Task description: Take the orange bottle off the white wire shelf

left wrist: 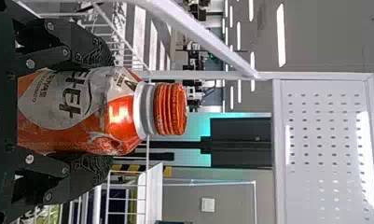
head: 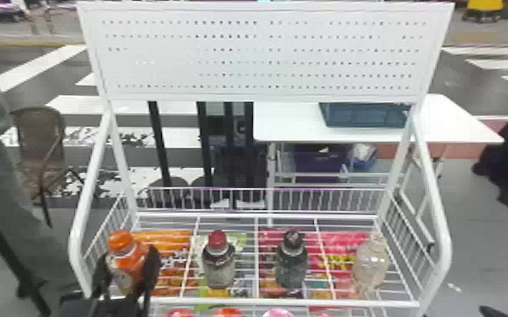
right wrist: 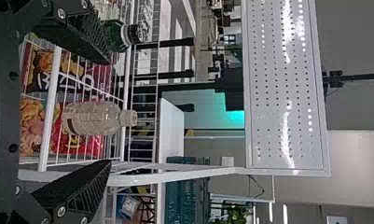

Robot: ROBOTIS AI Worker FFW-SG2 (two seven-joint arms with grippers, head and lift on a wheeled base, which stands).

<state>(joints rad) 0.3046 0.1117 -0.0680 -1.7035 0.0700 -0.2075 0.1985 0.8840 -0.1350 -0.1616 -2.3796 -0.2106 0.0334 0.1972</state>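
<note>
The left gripper's [head: 130, 257] jaws are clamping the orange bottle [head: 126, 257] at the left end of the white wire shelf [head: 282, 302]; its base is hiding from sight. The right gripper's [head: 491, 312] jaws are standing apart.

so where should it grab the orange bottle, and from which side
Probably the broad body, below the sloping shoulder, from the shelf's front: the orange bottle stands upright, and its fairly straight sides suit a pincer finger on each. The left pincer holds it there. The neck is much narrower.
</note>
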